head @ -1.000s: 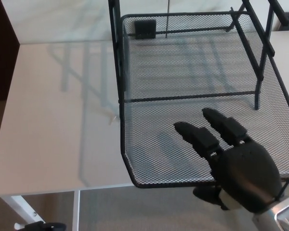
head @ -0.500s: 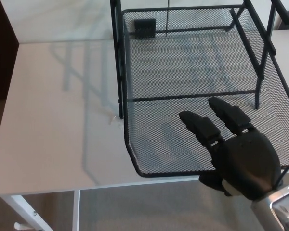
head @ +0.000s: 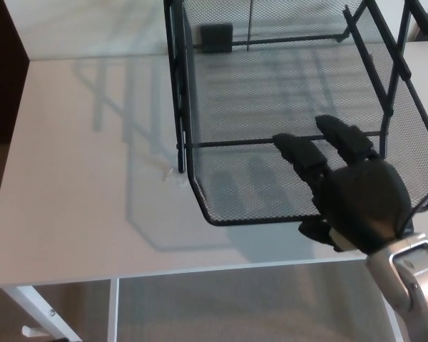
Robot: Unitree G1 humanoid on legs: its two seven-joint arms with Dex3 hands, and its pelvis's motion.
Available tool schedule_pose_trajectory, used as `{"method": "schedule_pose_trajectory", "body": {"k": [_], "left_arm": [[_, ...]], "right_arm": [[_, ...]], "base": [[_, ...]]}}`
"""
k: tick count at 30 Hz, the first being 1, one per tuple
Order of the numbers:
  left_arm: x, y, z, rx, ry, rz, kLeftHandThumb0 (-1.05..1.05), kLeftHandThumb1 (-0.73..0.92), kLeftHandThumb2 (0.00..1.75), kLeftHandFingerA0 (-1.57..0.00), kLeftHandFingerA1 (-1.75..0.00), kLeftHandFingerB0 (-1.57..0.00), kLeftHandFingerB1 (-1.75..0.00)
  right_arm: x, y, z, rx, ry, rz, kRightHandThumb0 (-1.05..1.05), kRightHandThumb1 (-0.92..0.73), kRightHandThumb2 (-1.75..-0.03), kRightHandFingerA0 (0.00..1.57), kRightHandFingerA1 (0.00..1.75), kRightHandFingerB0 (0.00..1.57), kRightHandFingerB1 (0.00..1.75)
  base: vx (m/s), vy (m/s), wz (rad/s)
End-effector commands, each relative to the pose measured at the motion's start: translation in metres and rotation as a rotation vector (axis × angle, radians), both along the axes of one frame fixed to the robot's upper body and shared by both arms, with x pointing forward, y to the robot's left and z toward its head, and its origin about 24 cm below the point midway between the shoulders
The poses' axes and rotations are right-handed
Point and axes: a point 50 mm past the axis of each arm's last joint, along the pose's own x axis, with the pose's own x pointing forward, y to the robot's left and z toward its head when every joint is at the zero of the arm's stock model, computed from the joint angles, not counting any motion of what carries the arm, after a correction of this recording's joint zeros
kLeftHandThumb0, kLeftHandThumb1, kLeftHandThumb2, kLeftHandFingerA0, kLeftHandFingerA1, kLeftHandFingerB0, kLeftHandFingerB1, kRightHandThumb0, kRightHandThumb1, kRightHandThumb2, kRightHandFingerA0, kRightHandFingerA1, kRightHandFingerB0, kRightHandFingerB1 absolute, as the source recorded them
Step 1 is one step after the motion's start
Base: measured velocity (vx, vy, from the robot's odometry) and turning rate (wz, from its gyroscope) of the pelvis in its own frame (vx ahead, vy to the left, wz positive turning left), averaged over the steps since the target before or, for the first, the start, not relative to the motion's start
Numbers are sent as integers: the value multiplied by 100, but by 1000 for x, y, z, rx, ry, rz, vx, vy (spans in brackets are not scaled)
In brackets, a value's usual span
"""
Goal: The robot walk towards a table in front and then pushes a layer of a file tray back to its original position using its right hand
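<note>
Over the last second the pulled-out mesh layer of the file tray slid back into its black frame. Its front rim, which had overhung the table's near edge, lay well on the tabletop. The right hand moved forward with it, fingers extended over the mesh and thumb under the front rim, and its silver wrist came further into view.

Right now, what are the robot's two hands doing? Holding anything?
Right hand: open, fingers spread flat against the front of the mesh tray, holding nothing.
Left hand: not in view.
</note>
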Motion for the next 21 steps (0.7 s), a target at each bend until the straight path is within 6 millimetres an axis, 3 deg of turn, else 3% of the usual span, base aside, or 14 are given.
{"method": "schedule_pose_trajectory", "body": {"k": [1,4,5,6,8,10,15,16,17,18,19,21], "left_arm": [[0,2,2,29,-18,-52,-14,64,60,-49,-47,-36,-40],[0,2,2,35,-20,-58,-14,63,60,-50,-46,-37,-40],[0,2,2,42,-21,-64,-12,64,58,-51,-45,-38,-38],[0,2,2,44,-20,-68,-14,63,59,-50,-46,-37,-40],[1,1,2,42,-26,-75,-14,63,59,-50,-46,-37,-40],[0,1,2,39,-25,-74,-14,63,59,-50,-46,-38,-40],[1,1,2,36,-22,-68,-13,63,59,-50,-46,-37,-40],[2,1,1,30,-16,-64,-14,63,59,-50,-47,-37,-40],[1,1,1,30,-20,-69,-14,63,59,-50,-47,-37,-40],[1,2,1,29,-19,-69,-13,64,59,-50,-46,-37,-40],[1,2,1,31,-19,-72,-13,64,59,-50,-46,-37,-40],[2,1,1,37,-30,-82,-13,63,59,-51,-46,-38,-40]], "right_arm": [[11,-2,3,-13,21,-56,-61,-40,-75,6,18,5,39],[14,1,5,-11,23,-54,-61,-40,-76,5,16,5,39],[15,2,6,-7,22,-54,-61,-44,-59,2,19,11,33],[16,4,8,2,14,-48,-61,-40,-76,4,19,6,41],[18,7,9,14,2,-39,-71,-45,-73,13,11,9,38],[20,10,10,14,-4,-30,-63,-43,-72,6,19,8,36],[24,14,15,9,-14,-24,-68,-43,-77,9,16,6,34],[26,16,18,15,-9,-21,-63,-52,-56,2,22,7,29],[28,16,19,16,-10,-22,-63,-41,-78,4,17,4,34],[29,17,20,16,-10,-21,-62,-51,-56,1,23,7,29],[30,17,20,13,-10,-22,-65,-42,-77,7,14,6,32],[34,19,23,-8,-7,-33,-66,-43,-78,5,14,5,31]], "base": [[0,0,0],[0,0,0],[0,0,0],[0,0,0],[0,0,0],[0,0,0],[0,0,0],[0,0,0],[0,0,0],[0,0,0],[0,0,0],[0,0,0]]}}
